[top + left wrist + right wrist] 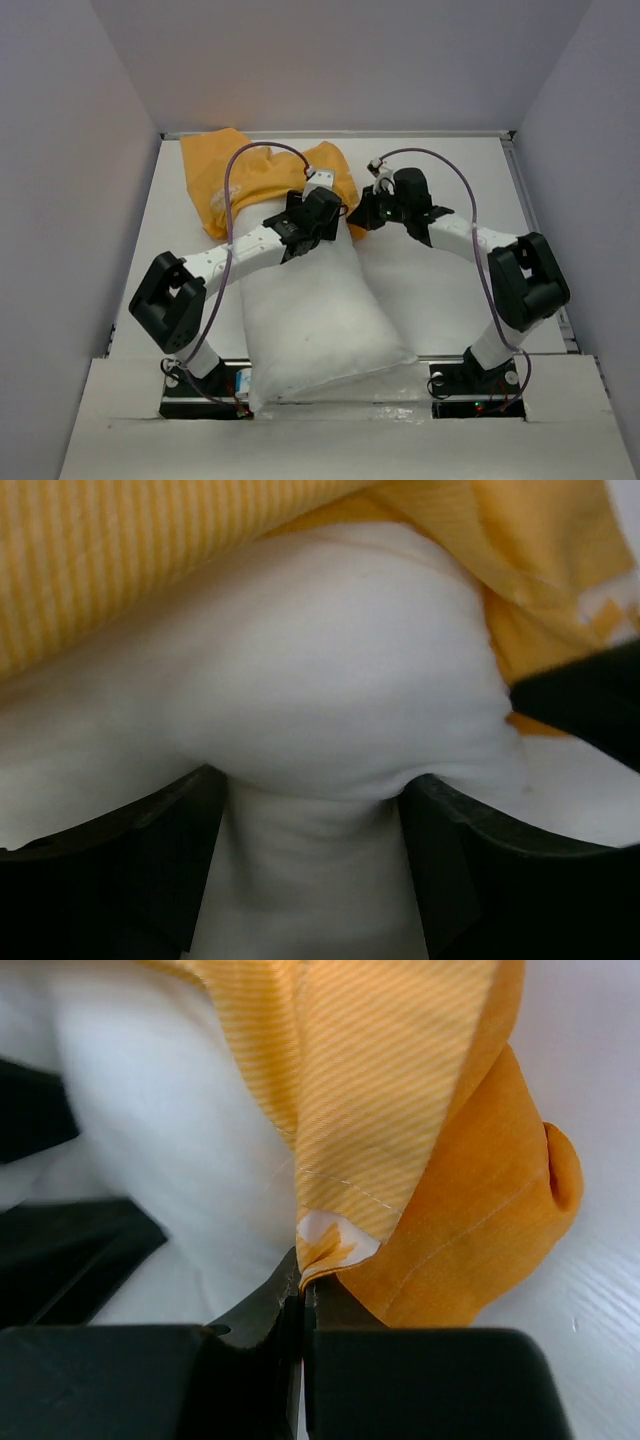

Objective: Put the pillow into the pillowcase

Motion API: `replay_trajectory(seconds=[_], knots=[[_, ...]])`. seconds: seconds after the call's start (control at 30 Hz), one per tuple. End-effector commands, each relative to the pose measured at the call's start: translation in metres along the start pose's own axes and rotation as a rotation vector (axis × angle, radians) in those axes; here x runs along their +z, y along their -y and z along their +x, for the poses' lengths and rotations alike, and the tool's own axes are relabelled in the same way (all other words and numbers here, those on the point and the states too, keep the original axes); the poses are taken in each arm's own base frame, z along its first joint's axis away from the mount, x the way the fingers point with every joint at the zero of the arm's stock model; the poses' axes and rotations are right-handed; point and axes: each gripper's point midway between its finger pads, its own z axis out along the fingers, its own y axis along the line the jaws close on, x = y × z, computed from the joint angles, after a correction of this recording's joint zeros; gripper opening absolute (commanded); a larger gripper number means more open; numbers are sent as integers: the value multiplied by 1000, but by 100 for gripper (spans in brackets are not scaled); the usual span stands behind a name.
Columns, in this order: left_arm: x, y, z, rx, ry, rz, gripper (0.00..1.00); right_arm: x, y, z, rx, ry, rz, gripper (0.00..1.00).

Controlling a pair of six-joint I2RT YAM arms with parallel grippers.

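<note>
lying lengthwise on the counter [440, 290]: the pillow [320, 320], near end by the arm bases, far end meeting the pillowcase [215, 185], which sits bunched at the far left. orange cloth draped over the pillow's far tip. left jaws part-way apart, squeezing a bulge of white pillow fabric between them. right jaws pressed together on a hem corner of the pillowcase, just right of the pillow's far end, cloth stretched away from the pinch.
</note>
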Motion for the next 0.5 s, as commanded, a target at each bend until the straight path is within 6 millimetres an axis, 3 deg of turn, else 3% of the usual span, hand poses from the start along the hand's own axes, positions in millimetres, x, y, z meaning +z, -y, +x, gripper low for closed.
replay_trajectory(seconds=[0.0,0.1,0.2,0.27,0.33,0.47], knots=[[49,-18,-4,-56,38,-64,66,-32,-39,8,12,10,-44,0],[58,-21,-2,-119,63,-67,58,-44,-56,13,4,-5,-62,0],[67,-20,-4,-207,107,-55,57,-51,-91,32,-20,-58,-135,0],[71,-18,0,-268,117,-46,57,-51,-118,57,-30,-105,-195,0],[73,-5,-9,-373,162,16,57,-45,-139,75,-46,-134,-214,0],[73,11,-5,-529,205,93,56,-37,-168,66,-57,-107,-262,0]])
